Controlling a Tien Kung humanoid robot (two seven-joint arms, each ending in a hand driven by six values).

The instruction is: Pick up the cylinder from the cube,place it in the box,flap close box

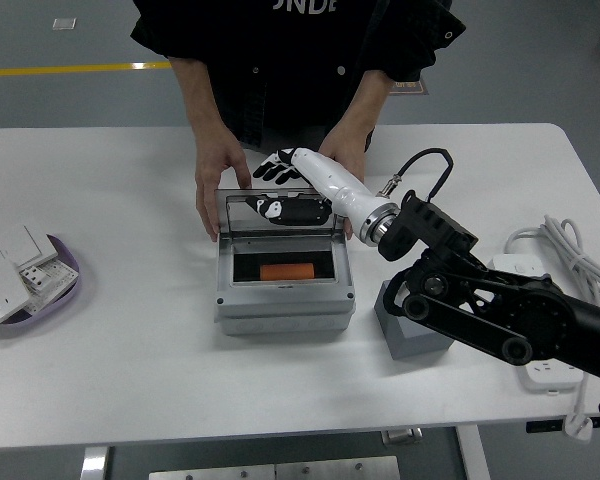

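The orange cylinder [285,271] lies inside the open grey box [285,305] at the table's middle. The box's clear lid [298,214] stands raised at the far side. My right hand [276,168], white with black fingers, reaches over the lid's top edge from the right, fingers spread and holding nothing. The grey cube [412,322] sits just right of the box under my right arm, its top bare. A person at the far side rests one hand [217,178] on the box's left rear corner and the other hand [344,152] behind my wrist. My left arm is out of view.
A white power strip [542,340] with its coiled cable lies at the right edge. A purple dish [62,290] with white wall switches sits at the left edge. Bare table shows in front of the box.
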